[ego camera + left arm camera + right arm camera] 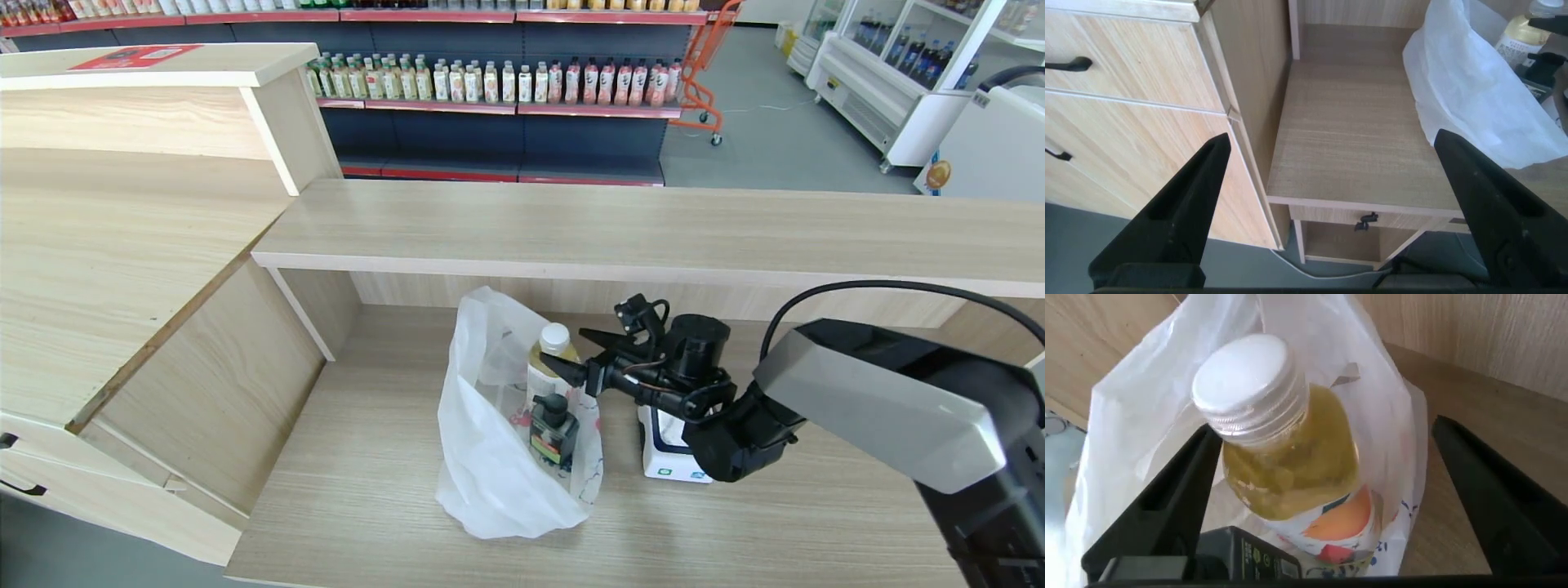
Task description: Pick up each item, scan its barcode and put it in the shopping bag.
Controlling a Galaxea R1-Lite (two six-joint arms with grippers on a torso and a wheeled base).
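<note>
Shop checkout, shelves of drinks [490, 82] behind the raised counter. Work surface is the lower wooden tabletop [367, 490].

Shopping bag [490, 457]: white plastic, standing on the tabletop with its mouth open upward. Two items are inside:
- bottle [549, 358], yellow liquid, white screw cap, roughly upright, neck above the bag rim
- dark item [553, 429], smaller, just in front of the bottle and lower in the bag

Right hand [575, 353]: at the bag mouth, level with the bottle's shoulder. In the right wrist view the fingers [1486, 482] stand apart on either side of the bottle [1290, 474]. One is close to the glass and the other well clear, so nothing is clamped. Judgement: the bottle's weight is carried by the bag and tabletop, which suggests a drop-off rather than a pick.

White device [665, 453]: on the tabletop just beside the bag, partly hidden by the right arm. It is probably the scanner, placed close so the path from scan to bag is short.

Left hand [1331, 139]: fingers apart and holding nothing. It hangs off the near corner of the tabletop, well apart from the bag [1470, 82], which keeps it out of the right arm's way.

Risk: thin bag film [1143, 400] lies near the right fingers and could snag on withdrawal.
</note>
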